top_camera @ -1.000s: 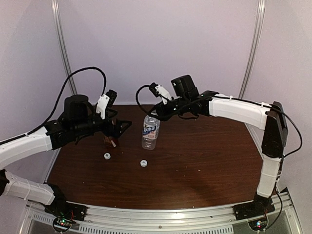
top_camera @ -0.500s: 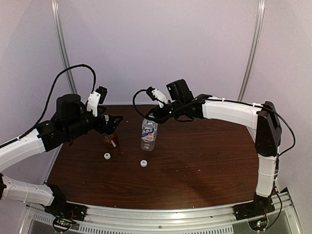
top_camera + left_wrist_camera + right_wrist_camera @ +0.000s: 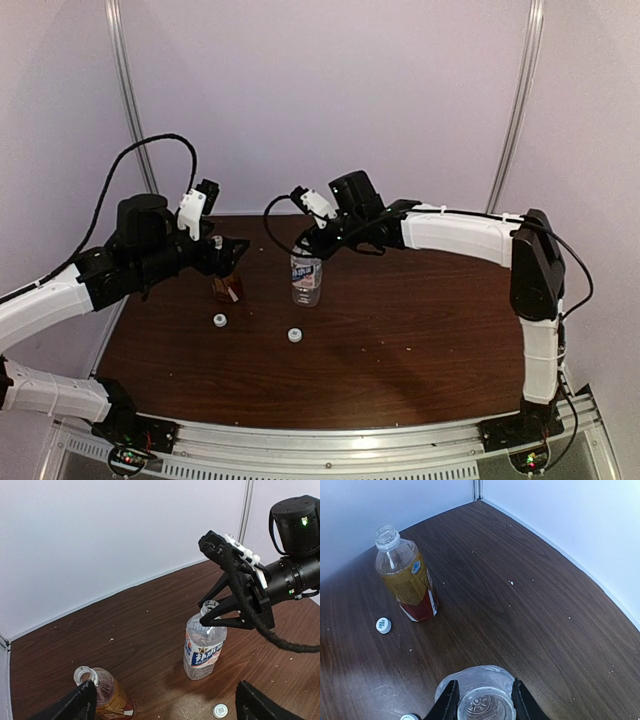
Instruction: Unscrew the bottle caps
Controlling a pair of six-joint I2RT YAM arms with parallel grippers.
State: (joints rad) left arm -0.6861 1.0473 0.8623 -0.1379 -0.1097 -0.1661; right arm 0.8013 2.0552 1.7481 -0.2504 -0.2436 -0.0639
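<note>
While the left hand [image 3: 231, 255] gapes, the right hand [image 3: 306, 244] clamps the clear bottle [image 3: 202, 649] near the amber-filled bottle [image 3: 411, 586].

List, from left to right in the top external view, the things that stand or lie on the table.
Amber bottle → clear bottle. The left cap and the right cap each overlap a bottle sideways, so both are left out.

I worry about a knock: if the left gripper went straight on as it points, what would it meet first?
Probably bare table between the amber bottle and the clear bottle; depth is unclear, so the clear bottle might come first.
</note>
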